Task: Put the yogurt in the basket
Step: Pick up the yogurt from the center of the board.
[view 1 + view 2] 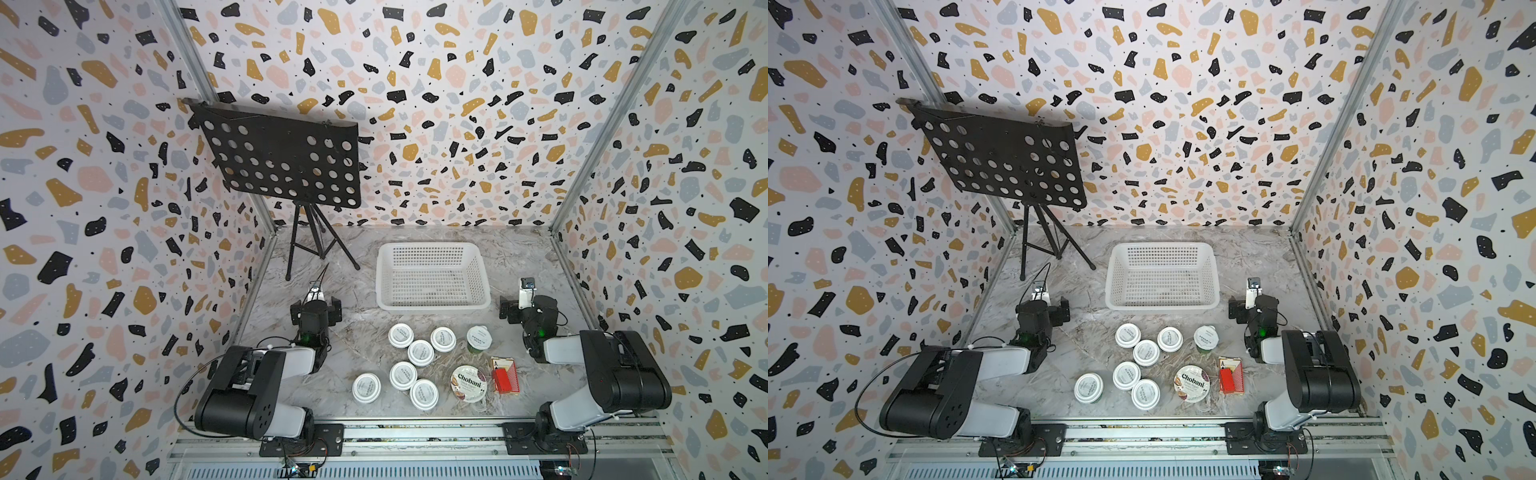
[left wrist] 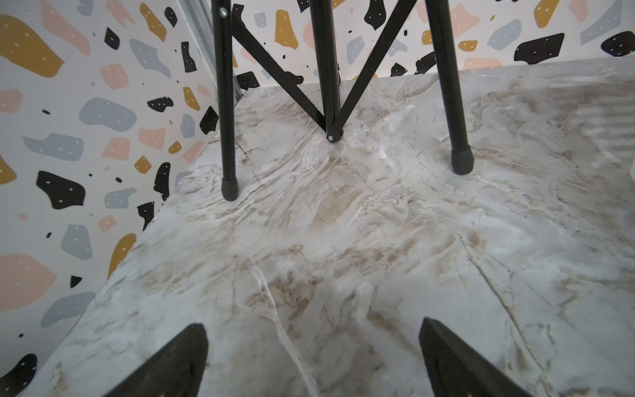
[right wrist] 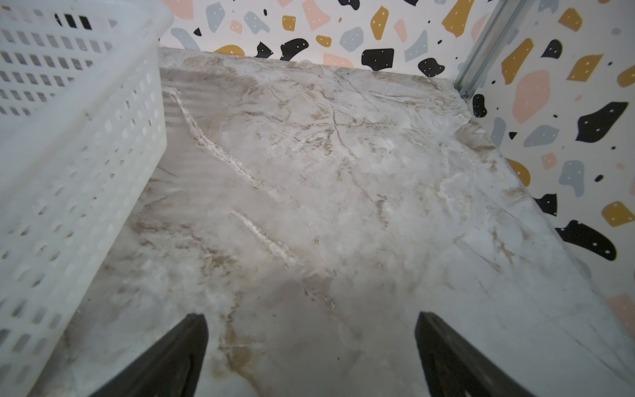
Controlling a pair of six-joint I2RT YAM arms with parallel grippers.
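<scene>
Yogurt run yet to begin: at far left a black stand (image 1: 282, 162) fills the corner. The left gripper (image 2: 312, 324) hovers near it over bare table (image 1: 361, 328), fingers spread and holding nothing.

In both top views, six white cups (image 1: 421, 353) stand upright in the near middle. Three huddle together on the far side, two press together nearer, and one sits just left of that pair. Beyond them is the basket (image 1: 432, 306), empty.

Right of the white cups are the wide Chobani cup (image 1: 468, 383), near, and the green cup (image 1: 479, 338), farther and on its own. A red card box (image 1: 505, 375) lies just beside the Chobani cup. At right the right gripper (image 3: 311, 314) hangs beside the basket's right wall, fingers also wide apart and empty.

The first pick is best made on a loner, likely the leftmost white cup for the left arm or the green cup for the right. The gripper should come straight down, straddle the lid and close on the sides below it. The huddled cups leave little room for a finger, so they should wait. The Chobani cup probably needs the full spread, with care not to nudge the card box. Each cup should clear the rim before a low release.
</scene>
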